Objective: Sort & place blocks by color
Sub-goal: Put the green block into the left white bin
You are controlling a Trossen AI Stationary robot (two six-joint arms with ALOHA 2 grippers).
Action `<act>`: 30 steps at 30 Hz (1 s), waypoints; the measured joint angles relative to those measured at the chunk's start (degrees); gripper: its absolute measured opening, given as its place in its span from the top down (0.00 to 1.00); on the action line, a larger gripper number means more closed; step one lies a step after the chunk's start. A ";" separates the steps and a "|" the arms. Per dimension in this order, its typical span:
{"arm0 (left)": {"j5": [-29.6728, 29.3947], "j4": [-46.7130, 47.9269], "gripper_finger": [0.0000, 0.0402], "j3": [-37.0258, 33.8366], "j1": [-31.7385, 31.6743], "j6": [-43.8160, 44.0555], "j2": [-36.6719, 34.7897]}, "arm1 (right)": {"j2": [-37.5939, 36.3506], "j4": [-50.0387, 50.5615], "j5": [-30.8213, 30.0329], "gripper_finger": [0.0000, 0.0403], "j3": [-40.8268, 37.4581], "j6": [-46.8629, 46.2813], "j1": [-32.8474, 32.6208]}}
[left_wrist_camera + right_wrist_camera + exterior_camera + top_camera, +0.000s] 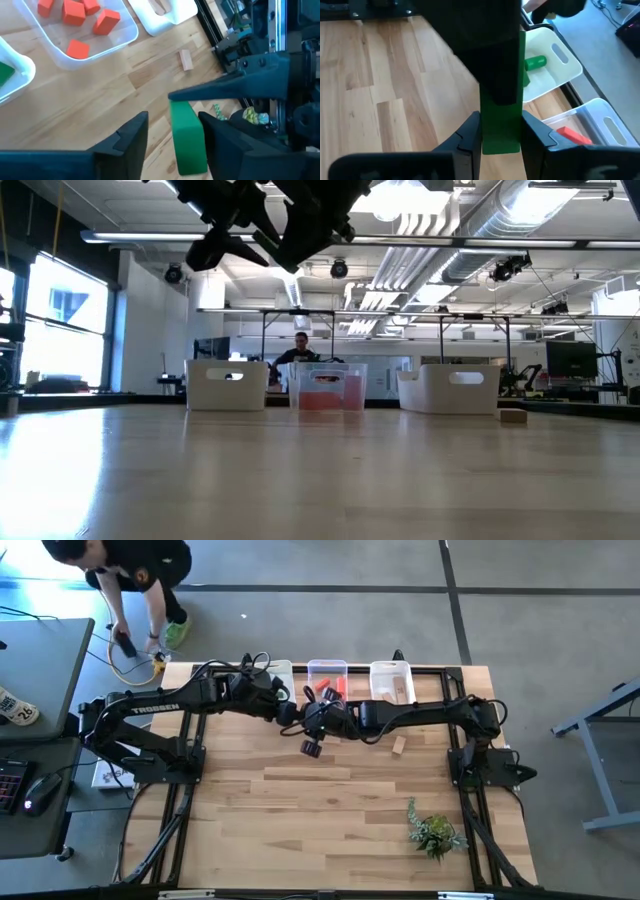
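Observation:
A green bar block (187,137) hangs in the air over the table's middle, in front of the bins. My right gripper (501,135) is shut on it. My left gripper (174,122) is open with one finger on either side of the same bar. A gap shows between one left finger (135,135) and the bar. The other left finger (215,135) stands right beside the bar. Red blocks (75,25) lie in the clear bin (327,675). Another green block (535,62) lies in the left white bin (555,70). A tan block (399,745) lies on the table. My right gripper pinches the green bar's two long sides (502,142) between its two fingers, near one end. The bar runs on beyond the fingertips, along the fingers. It is lifted clear of the table. My left gripper: whether its nearer finger touches the bar, I cannot tell.
A white bin (392,680) with tan blocks stands at the far right of the bin row. A small leafy plant (435,830) lies at the near right. A person (130,570) crouches beyond the table's far left corner.

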State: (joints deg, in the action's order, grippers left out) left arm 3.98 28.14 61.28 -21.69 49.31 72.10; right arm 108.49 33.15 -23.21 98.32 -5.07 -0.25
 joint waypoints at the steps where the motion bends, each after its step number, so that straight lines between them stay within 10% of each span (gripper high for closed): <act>1: 0.32 0.00 0.62 -0.01 0.00 -0.18 0.00 | 0.00 0.00 -0.26 0.82 0.00 -0.02 0.00; 16: 0.33 -1.42 0.91 0.00 -0.05 -5.64 0.00 | 0.00 0.08 -1.76 0.82 0.00 -2.73 0.03; 30: 0.63 -1.22 0.90 0.00 0.00 -13.07 0.00 | -0.01 0.52 -0.37 0.69 0.00 -7.06 0.01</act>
State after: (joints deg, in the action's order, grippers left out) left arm 4.61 26.92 61.28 -21.69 36.23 72.10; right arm 108.47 33.67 -23.58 98.32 -12.12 -0.24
